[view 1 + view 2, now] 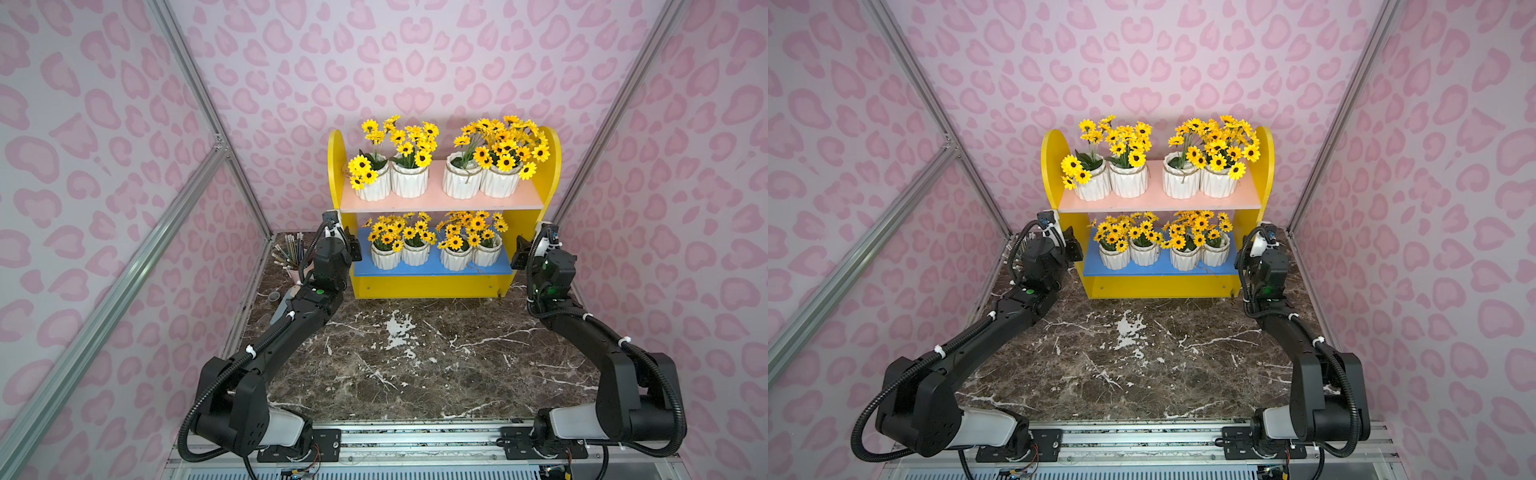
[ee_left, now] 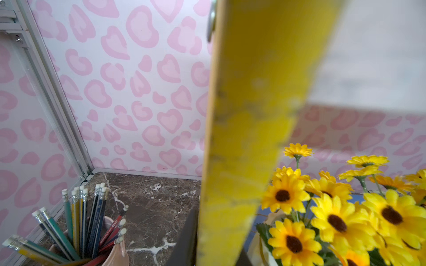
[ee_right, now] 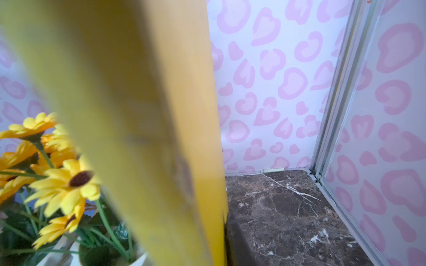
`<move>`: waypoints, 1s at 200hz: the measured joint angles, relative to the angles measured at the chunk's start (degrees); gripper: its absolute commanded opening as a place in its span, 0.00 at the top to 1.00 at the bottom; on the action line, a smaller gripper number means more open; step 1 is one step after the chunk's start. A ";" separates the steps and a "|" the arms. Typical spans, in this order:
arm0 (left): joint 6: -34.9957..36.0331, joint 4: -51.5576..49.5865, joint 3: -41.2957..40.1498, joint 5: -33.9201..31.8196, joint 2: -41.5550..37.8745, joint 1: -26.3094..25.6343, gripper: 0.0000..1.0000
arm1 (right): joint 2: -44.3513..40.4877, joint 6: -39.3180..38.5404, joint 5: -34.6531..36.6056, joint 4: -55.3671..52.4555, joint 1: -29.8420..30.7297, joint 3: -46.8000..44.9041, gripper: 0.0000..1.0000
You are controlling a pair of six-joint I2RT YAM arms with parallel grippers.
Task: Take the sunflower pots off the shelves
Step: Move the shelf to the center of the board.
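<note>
Jaws on both sides look clamped on the shelves' yellow side panels: left gripper on the left one, right gripper on the right. All eight pots are shelved upright, four up top, four below. The lower pairs sit just inward of each gripper, white and ribbed, flowers crowding over the rims.
</note>
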 measured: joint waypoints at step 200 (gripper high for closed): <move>-6.93 -6.43 1.29 1.88 -3.15 4.63 0.29 | 1.49 11.65 -4.28 -8.00 1.62 6.03 0.39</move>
